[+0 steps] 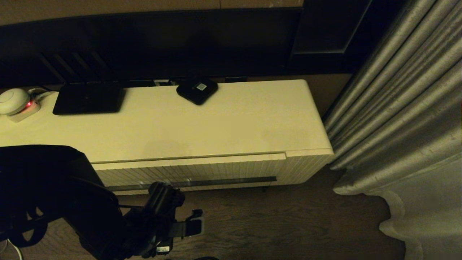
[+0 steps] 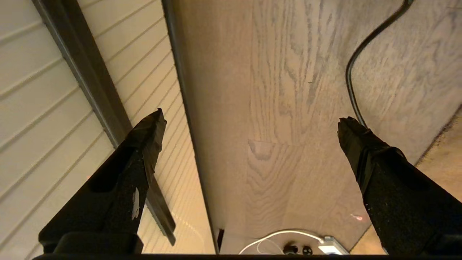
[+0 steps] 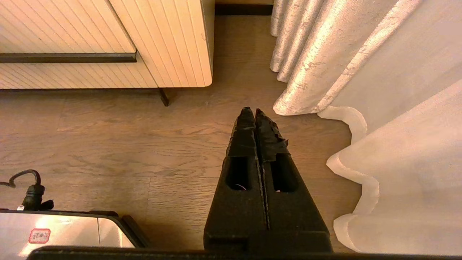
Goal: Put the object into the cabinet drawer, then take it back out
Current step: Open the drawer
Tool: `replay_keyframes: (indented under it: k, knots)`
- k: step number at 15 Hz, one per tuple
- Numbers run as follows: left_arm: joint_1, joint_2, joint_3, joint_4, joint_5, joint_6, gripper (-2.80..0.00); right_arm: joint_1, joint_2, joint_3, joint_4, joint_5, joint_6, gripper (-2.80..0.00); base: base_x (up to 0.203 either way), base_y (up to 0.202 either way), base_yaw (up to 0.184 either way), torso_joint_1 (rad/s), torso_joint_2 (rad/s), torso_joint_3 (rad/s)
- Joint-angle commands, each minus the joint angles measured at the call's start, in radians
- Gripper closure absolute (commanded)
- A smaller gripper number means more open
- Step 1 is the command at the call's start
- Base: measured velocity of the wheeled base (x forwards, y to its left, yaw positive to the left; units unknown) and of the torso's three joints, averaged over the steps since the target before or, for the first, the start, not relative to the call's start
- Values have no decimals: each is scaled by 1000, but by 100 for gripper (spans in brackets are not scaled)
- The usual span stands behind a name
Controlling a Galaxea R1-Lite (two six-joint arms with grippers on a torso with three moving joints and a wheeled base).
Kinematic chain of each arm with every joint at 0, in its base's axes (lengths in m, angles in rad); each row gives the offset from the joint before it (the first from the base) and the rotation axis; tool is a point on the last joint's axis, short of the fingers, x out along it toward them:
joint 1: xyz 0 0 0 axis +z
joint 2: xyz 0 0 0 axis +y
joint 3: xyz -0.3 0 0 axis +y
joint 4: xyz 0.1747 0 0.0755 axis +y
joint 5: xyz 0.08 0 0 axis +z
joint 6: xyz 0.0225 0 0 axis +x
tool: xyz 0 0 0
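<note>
The cabinet drawer (image 1: 202, 168), cream-white with a ribbed front and a long dark bar handle (image 1: 223, 181), is shut. The object is out of view in every frame. My left gripper (image 1: 182, 207) hangs low in front of the drawer's left part, open wide and holding nothing. In the left wrist view one of its fingers (image 2: 144, 151) lies close to the handle (image 2: 86, 79) and ribbed front (image 2: 43, 108), while the other stands over the wood floor. My right gripper (image 3: 252, 112) is parked above the floor, shut and empty, to the right of the cabinet corner.
On the cabinet top lie a small black box with a white sticker (image 1: 197, 89), a flat black device (image 1: 88, 98) and a white round unit (image 1: 12, 101). Grey curtains (image 1: 397, 108) hang right of the cabinet. A black cable (image 2: 355, 72) runs over the floor.
</note>
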Motion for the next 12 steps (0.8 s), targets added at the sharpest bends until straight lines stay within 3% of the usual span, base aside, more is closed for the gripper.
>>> replay_keyframes:
  k: [1, 7, 12]
  knots:
    - [0, 1, 6, -3, 1, 6, -280, 0, 0, 2, 0, 1, 0, 0, 0, 0, 0, 0, 0, 0]
    - [-8, -46, 33, -4, 2, 11, -280, 0, 0, 2, 0, 1, 0, 0, 0, 0, 0, 0, 0, 0]
    - [-8, -128, 35, 3, 6, 66, -280, 0, 0, 2, 0, 1, 0, 0, 0, 0, 0, 0, 0, 0]
